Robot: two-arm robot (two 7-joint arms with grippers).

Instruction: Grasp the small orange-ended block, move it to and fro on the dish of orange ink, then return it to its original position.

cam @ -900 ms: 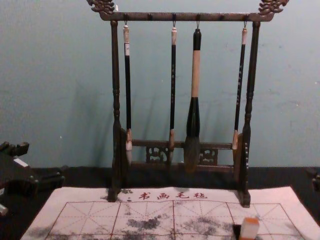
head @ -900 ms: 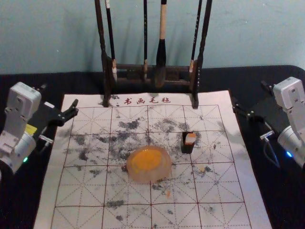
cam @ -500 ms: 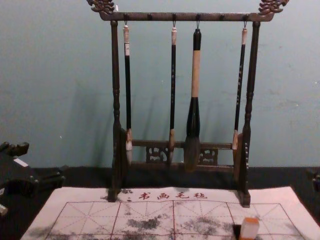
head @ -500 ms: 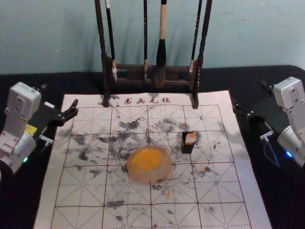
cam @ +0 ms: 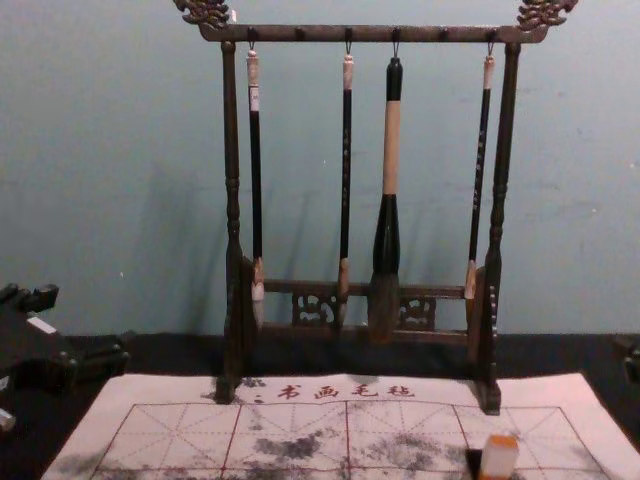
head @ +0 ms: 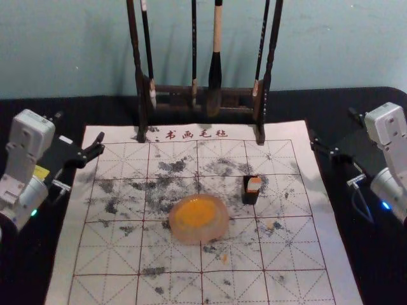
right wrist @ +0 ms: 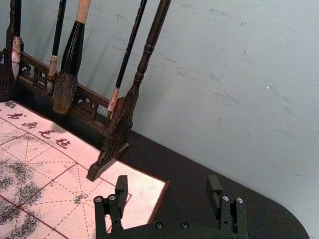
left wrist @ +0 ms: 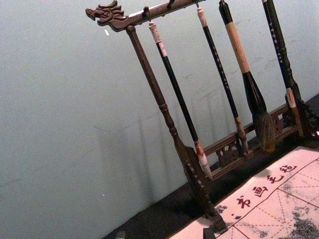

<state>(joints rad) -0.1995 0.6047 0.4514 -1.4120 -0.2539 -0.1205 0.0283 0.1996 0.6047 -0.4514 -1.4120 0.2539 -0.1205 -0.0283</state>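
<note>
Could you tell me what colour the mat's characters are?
Dark red characters, clearest in the chest view.

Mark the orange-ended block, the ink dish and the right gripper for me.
Orange-ended block (cam: pixel 498 461): chest view, on its pale side below the orange end.
Ink dish (head: pixel 197 237): head view, on its near wall.
Right gripper (right wrist: pixel 167 181): right wrist view, midway between its parted fingertips.

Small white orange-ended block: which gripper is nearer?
Right. The right gripper is right of the block; the left gripper is farther off, leftward past the round orange-ink dish.
</note>
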